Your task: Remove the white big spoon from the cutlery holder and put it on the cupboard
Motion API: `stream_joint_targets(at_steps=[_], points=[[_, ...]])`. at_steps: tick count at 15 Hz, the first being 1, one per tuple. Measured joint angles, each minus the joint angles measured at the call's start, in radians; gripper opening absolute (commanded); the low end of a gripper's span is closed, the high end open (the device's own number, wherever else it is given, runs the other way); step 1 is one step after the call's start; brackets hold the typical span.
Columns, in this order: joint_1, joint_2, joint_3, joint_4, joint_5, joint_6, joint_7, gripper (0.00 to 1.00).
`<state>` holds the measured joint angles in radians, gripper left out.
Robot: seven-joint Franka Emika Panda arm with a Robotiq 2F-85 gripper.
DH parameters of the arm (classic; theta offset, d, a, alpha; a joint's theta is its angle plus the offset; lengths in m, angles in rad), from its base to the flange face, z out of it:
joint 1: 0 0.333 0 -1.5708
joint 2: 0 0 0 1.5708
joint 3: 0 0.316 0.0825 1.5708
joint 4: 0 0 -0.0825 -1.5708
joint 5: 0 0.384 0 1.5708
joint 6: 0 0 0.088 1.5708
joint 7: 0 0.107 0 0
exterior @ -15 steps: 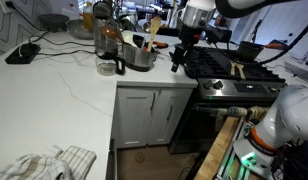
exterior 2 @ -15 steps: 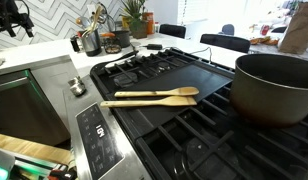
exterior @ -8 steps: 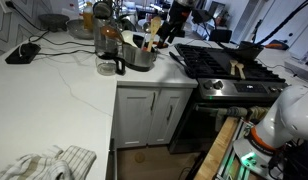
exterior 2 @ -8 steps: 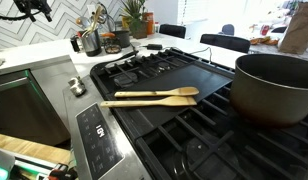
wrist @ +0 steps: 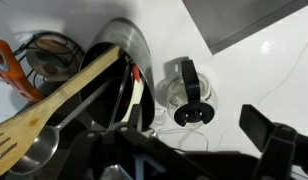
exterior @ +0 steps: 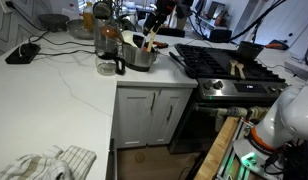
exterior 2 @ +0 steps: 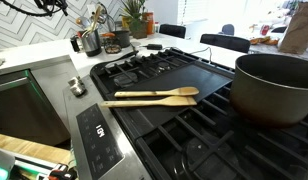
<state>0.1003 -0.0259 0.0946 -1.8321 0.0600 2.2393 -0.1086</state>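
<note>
Hovers with gripper right above cutlery holder; jaws wide apart. Sits on white stone surface beside black gas stove in kitchen.

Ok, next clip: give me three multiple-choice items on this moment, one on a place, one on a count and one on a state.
1. Where does the glass jug stand?
A) on top of the cupboard, beside the cutlery holder
B) on the floor
C) on a chair

2. How many wooden utensils lie on the black stove?
A) none
B) two
C) five

3. How are the doors of the cupboard?
A) shut
B) one swung wide open
C) taken off

Answers:
1 A: in an exterior view the jug sits on the white top, next to the metal pot.
2 B: a spoon and a spatula lie side by side on the stove.
3 A: both panelled doors sit flush under the top.
</note>
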Motion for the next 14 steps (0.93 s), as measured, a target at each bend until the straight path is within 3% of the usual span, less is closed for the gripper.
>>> stream_joint_targets(at_steps=[9,14], points=[[-0.007,0.031,-0.007,0.025,0.011,0.033,-0.025,1.00],[-0.032,0.079,-0.029,0.059,0.144,0.039,-0.090,1.00]])
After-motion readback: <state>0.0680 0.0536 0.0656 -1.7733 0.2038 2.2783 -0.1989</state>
